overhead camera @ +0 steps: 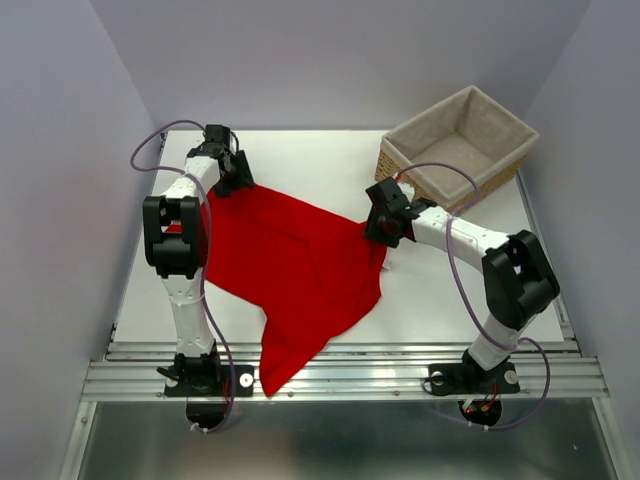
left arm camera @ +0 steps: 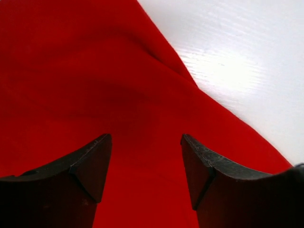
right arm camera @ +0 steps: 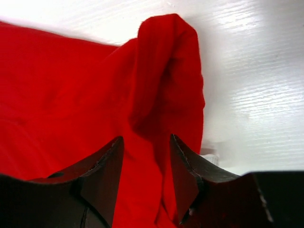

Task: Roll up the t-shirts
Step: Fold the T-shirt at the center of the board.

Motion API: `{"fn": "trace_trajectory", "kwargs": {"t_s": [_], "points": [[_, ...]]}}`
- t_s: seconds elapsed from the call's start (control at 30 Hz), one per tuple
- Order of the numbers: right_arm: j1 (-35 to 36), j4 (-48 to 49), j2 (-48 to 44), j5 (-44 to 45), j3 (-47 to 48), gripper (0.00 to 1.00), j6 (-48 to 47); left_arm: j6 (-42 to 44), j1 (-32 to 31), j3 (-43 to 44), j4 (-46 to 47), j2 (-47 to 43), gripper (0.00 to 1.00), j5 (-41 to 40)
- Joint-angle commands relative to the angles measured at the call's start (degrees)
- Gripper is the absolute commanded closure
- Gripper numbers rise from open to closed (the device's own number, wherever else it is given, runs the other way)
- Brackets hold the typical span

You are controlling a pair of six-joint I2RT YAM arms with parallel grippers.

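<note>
The red t-shirt (overhead camera: 290, 260) lies spread and creased on the white table, and one corner hangs over the front edge. My left gripper (overhead camera: 240, 183) sits at the shirt's far left corner. In the left wrist view the left gripper (left arm camera: 146, 137) is open, with flat red cloth (left arm camera: 95, 71) under and between its fingers. My right gripper (overhead camera: 372, 232) is at the shirt's right corner. In the right wrist view the right gripper (right arm camera: 147, 138) is open, its jaws standing either side of a raised fold of the shirt (right arm camera: 164, 71).
A wicker basket with beige lining (overhead camera: 440, 178) stands at the back right, just behind my right arm. Bare white table (overhead camera: 450, 300) shows to the right of the shirt. A metal rail (overhead camera: 400, 375) runs along the front edge.
</note>
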Motion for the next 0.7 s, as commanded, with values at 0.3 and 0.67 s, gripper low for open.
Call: {"fn": "trace_trajectory", "kwargs": {"t_s": [0.3, 0.67], "points": [[0.3, 3.2, 1.8, 3.3, 5.4, 0.50, -0.5, 0.1, 0.9, 0.2, -0.9, 1.6, 0.29, -1.2], [-3.1, 3.3, -5.0, 2.6, -2.9, 0.54, 1.7, -0.1, 2.3, -0.2, -1.2, 1.9, 0.29, -1.5]]}}
